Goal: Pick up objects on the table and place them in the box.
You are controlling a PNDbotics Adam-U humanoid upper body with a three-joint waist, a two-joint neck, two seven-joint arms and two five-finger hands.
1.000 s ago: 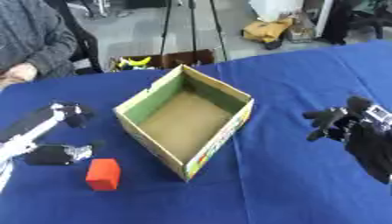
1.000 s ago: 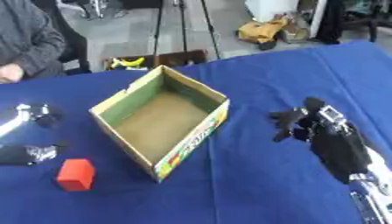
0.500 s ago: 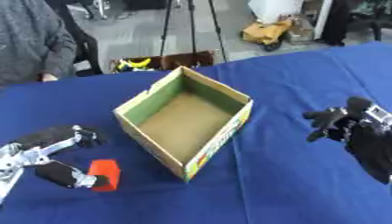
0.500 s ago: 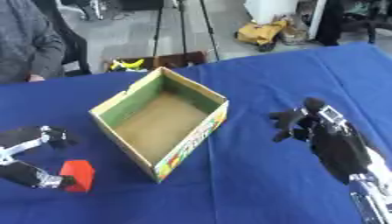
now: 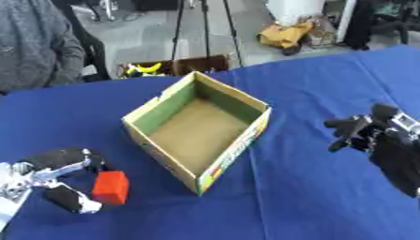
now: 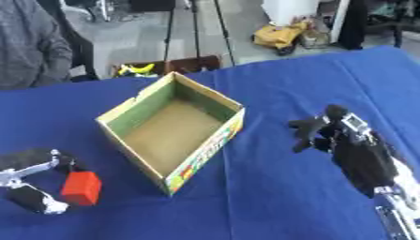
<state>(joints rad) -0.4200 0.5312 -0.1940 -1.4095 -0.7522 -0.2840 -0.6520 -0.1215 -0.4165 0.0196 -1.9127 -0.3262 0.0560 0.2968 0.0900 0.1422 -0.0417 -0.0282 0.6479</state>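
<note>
Left eye view: blue tabletop with an open cardboard box at frame centre, its inside bare.
Red block: a small red block at lower left, just beside the box's near-left wall.
Left hand: left hand at lower left, thumb and fingers either side of the block; whether they pinch it I cannot tell.
Right hand: right hand at right, fingers relaxed, holding nothing.
Doing it well: close squarely on the block's sides, then lift above the box rim before moving right.
Room: open cloth around the block; the tabletop's far edge lies near the frame top.
</note>
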